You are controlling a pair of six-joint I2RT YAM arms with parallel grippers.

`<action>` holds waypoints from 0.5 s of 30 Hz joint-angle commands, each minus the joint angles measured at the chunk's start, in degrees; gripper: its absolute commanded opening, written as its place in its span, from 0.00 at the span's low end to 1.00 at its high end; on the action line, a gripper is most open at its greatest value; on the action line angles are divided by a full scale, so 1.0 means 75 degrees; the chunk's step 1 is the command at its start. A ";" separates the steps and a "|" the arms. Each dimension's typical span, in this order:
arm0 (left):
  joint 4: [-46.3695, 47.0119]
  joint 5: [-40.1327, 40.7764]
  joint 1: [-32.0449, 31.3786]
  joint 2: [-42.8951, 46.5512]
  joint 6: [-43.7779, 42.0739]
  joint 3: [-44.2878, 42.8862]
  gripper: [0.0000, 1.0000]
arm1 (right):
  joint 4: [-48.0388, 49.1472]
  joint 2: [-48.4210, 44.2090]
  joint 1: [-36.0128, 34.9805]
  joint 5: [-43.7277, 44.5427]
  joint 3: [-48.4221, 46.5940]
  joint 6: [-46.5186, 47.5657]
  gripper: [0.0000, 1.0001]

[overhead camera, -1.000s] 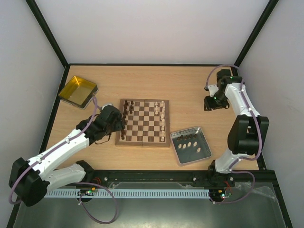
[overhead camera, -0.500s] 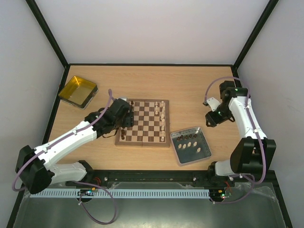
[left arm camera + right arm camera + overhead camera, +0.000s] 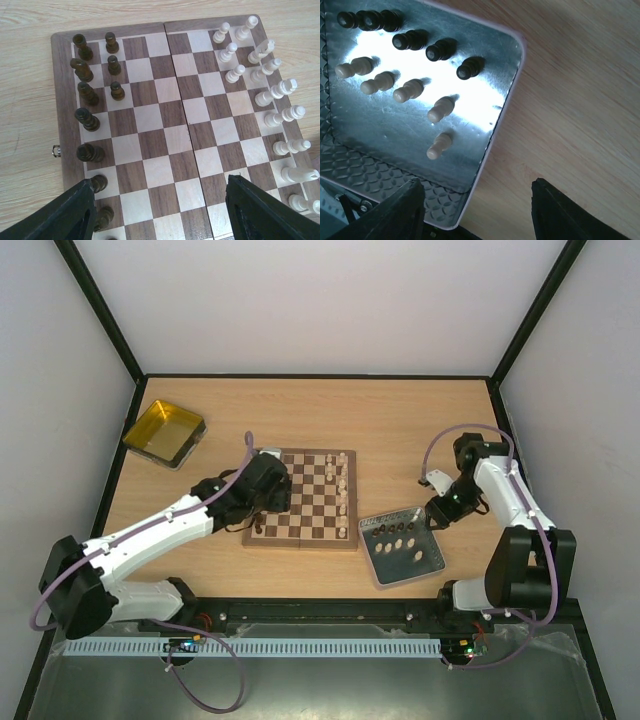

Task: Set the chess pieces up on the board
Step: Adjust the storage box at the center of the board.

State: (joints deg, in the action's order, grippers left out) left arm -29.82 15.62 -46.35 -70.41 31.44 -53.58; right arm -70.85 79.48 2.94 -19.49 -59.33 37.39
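The board (image 3: 300,541) lies mid-table; it fills the left wrist view (image 3: 150,145). Dark chess pieces (image 3: 88,92) stand along its left side, pale ones (image 3: 272,92) along its right side. My left gripper (image 3: 272,487) hovers over the board's left part, open and empty (image 3: 159,205), with dark pieces beside its left finger (image 3: 75,212). More dark pieces (image 3: 410,40) and pale pieces (image 3: 407,91) lie in the grey metal tray (image 3: 395,140). My right gripper (image 3: 441,512) is open and empty (image 3: 476,205) above that tray's far right edge.
The grey tray (image 3: 376,570) sits right of the board near the front edge. A yellow tray (image 3: 165,432) stands at the back left. Bare wooden table lies behind the board and right of the grey tray.
My left gripper has moved right, from beside the board to over its left part. My right arm has swung toward the front, down toward the grey tray.
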 commanded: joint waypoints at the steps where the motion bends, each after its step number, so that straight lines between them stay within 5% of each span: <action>1: 0.0109 0.0296 -0.0195 -0.0192 -0.0033 0.0073 0.70 | 0.0325 -0.0034 -0.0086 0.0022 0.0157 -0.0029 0.54; 15: 0.0105 0.0553 -0.0330 -0.0442 -0.0164 -0.0043 0.69 | 0.1184 0.0778 -0.0134 0.0256 0.0314 -0.0450 0.48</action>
State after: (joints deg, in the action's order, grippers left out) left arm -29.39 18.48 -48.36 -73.03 31.05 -53.56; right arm -63.22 84.16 2.31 -18.90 -57.21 34.52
